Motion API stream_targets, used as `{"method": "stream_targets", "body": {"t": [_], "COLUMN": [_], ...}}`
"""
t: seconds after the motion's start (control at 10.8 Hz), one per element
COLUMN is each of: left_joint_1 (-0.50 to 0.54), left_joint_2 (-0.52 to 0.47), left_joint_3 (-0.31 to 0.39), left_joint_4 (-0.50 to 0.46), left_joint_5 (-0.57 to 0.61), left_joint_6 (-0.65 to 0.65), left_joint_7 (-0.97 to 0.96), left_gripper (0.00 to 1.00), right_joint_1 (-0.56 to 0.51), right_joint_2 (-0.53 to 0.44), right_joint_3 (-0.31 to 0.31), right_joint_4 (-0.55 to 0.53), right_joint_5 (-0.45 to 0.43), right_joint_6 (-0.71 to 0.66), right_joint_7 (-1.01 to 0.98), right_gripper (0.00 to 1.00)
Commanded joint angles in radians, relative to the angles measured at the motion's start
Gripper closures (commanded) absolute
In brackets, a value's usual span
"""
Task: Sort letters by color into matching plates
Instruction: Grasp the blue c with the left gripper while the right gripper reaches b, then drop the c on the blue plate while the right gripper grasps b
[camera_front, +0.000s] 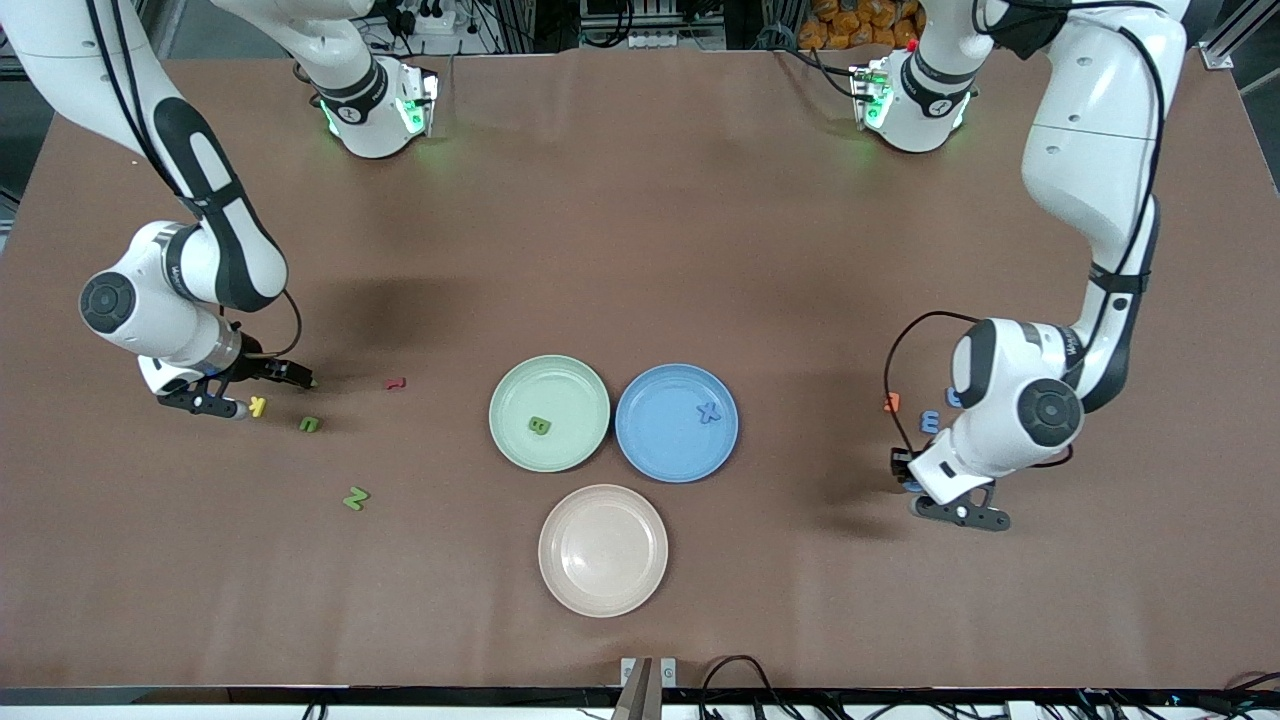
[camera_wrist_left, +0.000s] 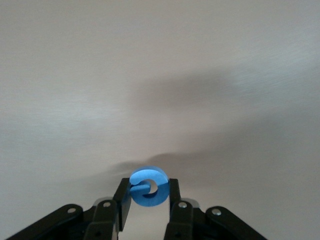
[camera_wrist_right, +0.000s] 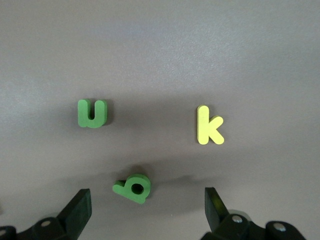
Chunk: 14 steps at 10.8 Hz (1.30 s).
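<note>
While the right gripper (camera_wrist_right: 145, 210) waits wide open over a green letter (camera_wrist_right: 132, 187) near the table's right-arm edge, the left gripper (camera_wrist_left: 149, 192) pinches a blue letter (camera_wrist_left: 148, 186), which next needs carrying to the blue plate (camera_front: 650, 450) mid-table.

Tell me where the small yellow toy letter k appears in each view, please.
Front view: the yellow toy letter k lies on the table beside the open right gripper, toward the right arm's end.
Right wrist view: it lies just ahead of one finger.
Left wrist view: not in it; the left gripper holds a blue letter.
Shared landmark: the right gripper.
</note>
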Motion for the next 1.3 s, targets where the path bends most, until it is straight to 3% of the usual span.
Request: {"method": "stream_targets", "body": {"t": [0.0,0.74,1.21], "left_joint_1": [-0.101,-0.305,-0.419], "left_joint_2": [-0.029,-0.055,-0.049], "left_joint_3": [0.010,0.008,0.008], "left_joint_4": [-0.004,0.002,0.014], "left_joint_5": [-0.017,-0.014,-0.016], "left_joint_6": [-0.010,-0.030,-0.028], "left_joint_7": [-0.196,-0.555,-0.736], "left_gripper": [1.00,1.00,1.00], "right_joint_1": [-0.003,0.017,0.025], "right_joint_2": [0.017,0.020,0.013], "right_joint_3": [0.012,0.012,0.014], "right_joint_4": [-0.023,-0.077,-0.083], "right_joint_5": [-0.003,-0.003,-0.003], "right_joint_6": [0.055,0.122,0.123], "right_joint_7": [-0.004,-0.002,-0.002], "right_gripper": [0.00,0.00,0.25]}}
